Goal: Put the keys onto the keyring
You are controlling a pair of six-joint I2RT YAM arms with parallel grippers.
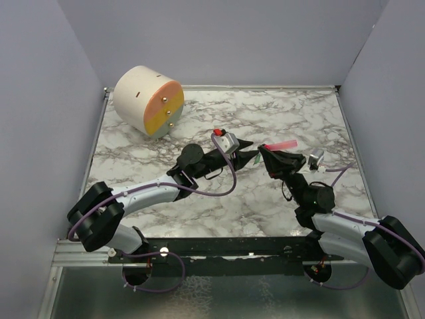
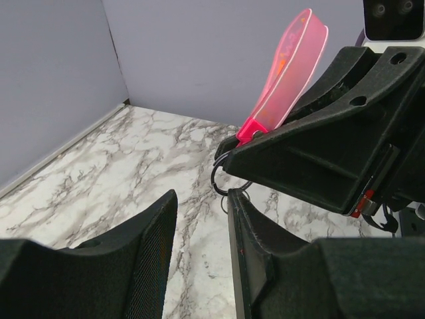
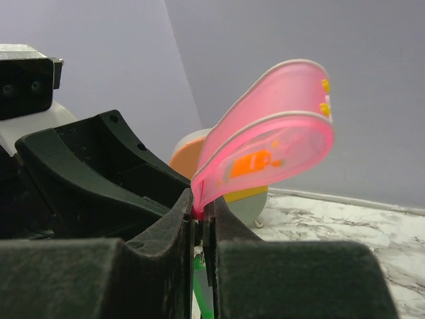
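My right gripper is shut on the base of the keyring's pink tag, which sticks up and away from the jaws. In the left wrist view the keyring's thin metal ring hangs below the tag, right at the tip of my left gripper's right finger. My left gripper is open, and only marble shows between its fingers. A sliver of the green key shows low between the two grippers; what it rests on is hidden.
A white cylinder with an orange and yellow face lies on its side at the back left of the marble table. Grey walls close in the left, back and right sides. The two grippers nearly touch at the table's middle.
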